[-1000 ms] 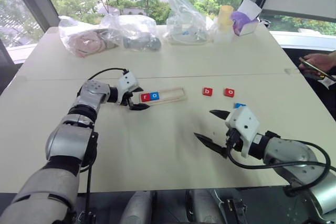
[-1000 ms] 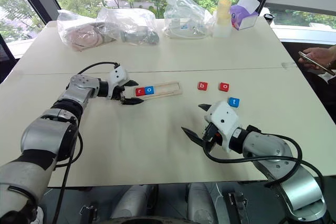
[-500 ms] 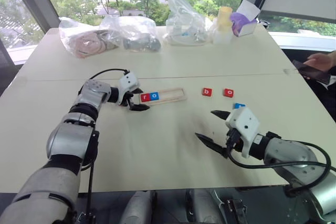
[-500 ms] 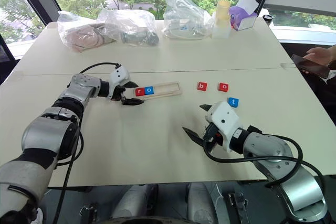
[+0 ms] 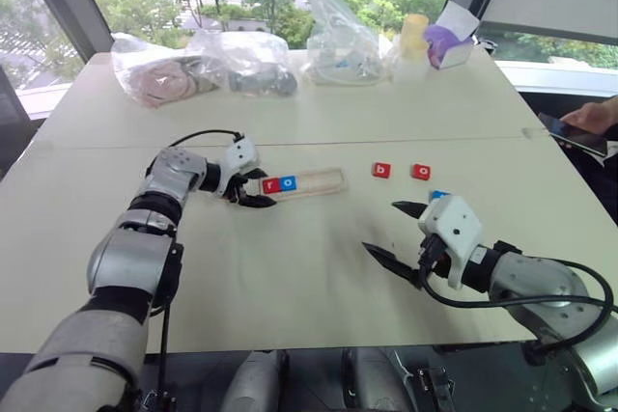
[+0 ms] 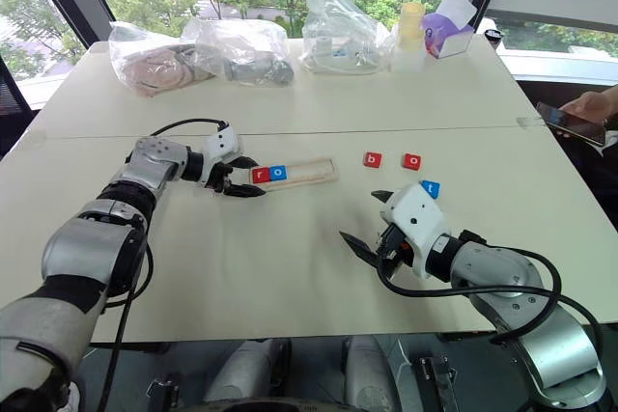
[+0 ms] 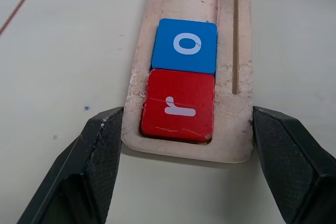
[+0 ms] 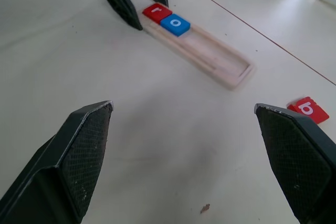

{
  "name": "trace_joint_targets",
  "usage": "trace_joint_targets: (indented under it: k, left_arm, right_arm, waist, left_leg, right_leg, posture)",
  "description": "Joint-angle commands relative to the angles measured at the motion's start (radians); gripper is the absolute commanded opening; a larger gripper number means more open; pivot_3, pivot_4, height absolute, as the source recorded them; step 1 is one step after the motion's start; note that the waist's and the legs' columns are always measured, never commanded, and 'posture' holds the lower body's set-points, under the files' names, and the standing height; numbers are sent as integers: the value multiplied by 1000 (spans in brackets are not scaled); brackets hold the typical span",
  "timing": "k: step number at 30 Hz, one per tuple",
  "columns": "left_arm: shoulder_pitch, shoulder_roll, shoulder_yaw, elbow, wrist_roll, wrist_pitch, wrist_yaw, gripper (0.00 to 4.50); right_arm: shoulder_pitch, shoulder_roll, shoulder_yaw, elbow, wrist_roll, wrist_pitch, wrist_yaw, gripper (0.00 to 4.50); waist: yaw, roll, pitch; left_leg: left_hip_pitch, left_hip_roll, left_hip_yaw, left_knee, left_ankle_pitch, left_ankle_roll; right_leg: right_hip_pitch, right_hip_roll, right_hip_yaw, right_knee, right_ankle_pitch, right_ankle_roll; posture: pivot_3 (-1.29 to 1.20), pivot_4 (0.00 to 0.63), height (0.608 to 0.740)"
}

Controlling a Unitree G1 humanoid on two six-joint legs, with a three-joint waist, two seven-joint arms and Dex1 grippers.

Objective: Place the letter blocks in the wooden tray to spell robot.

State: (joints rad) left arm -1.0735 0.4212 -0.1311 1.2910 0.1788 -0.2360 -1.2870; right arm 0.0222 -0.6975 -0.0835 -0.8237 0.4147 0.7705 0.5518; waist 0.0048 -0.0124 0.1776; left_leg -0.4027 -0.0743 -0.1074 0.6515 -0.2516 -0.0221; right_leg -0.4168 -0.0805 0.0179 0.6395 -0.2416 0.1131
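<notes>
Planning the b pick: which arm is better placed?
Right, probably. Its open end effector hovers nearest the red b block, with nothing held. The left end effector is closed on the end of the wooden tray, farther away.

Plastic bags (image 5: 241,60), purple box (image 5: 446,43) along table's (image 5: 290,277) far edge

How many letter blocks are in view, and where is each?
5. Red r and blue o lie in the wooden tray. Red b, red o and blue t lie loose on the table. None seems hidden.
</notes>
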Motion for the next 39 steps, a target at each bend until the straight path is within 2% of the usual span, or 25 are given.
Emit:
trace_joint_targets:
  k: [1,5,13,21,27,34,39]
  left_arm:
    - [63,-36,-35,1,15,-30,-102,3177]
    - [103,-55,-48,-50,9,-60,-140,3177]
    - [253,-68,-89,-330,-8,3,-149,3177]
    - [461,-53,-147,-795,-10,256,-99,3177]
    - [580,-39,-192,-1115,-28,518,-50,3177]
    - [681,-17,-234,-1334,-38,731,44,3177]
    - [725,-13,-235,-1391,-43,809,139,3177]
  right_arm:
    - [-19,-4,1,-32,-6,-16,-11,4500]
    - [-23,-1,13,-21,-17,-28,-15,4500]
    - [-59,0,23,31,-40,-64,-13,4500]
    - [-76,3,37,61,-52,-89,-5,4500]
    - [-83,3,39,70,-53,-98,0,4500]
    - [-78,1,32,67,-50,-99,5,4500]
    - [-79,-1,30,65,-46,-96,8,4500]
  waist:
    - [2,0,0]
    - [7,0,-1]
    - [8,1,-6]
    - [8,4,-10]
    - [8,5,-11]
    - [7,5,-11]
    - [7,6,-11]
  left_leg:
    - [1,0,0,0,0,0]
    - [12,0,-1,-3,-1,2]
    - [12,0,-1,-3,-1,2]
    - [12,0,-1,-3,-2,2]
    - [12,0,-1,-4,-2,3]
    - [12,0,-1,-4,-2,3]
    - [12,0,-1,-4,-2,3]
  right_leg:
    - [1,0,0,-1,0,0]
    - [14,0,-1,-6,0,0]
    - [15,-1,0,-8,-1,1]
    - [15,-1,0,-8,-1,1]
    - [15,-1,0,-9,-1,1]
    - [15,-1,0,-10,-1,1]
    - [15,-1,0,-10,-2,-1]
  posture:
    - [0,150,740]
    - [0,150,740]
    - [0,150,740]
    - [0,150,740]
    - [0,150,740]
    - [0,150,740]
    - [0,150,740]
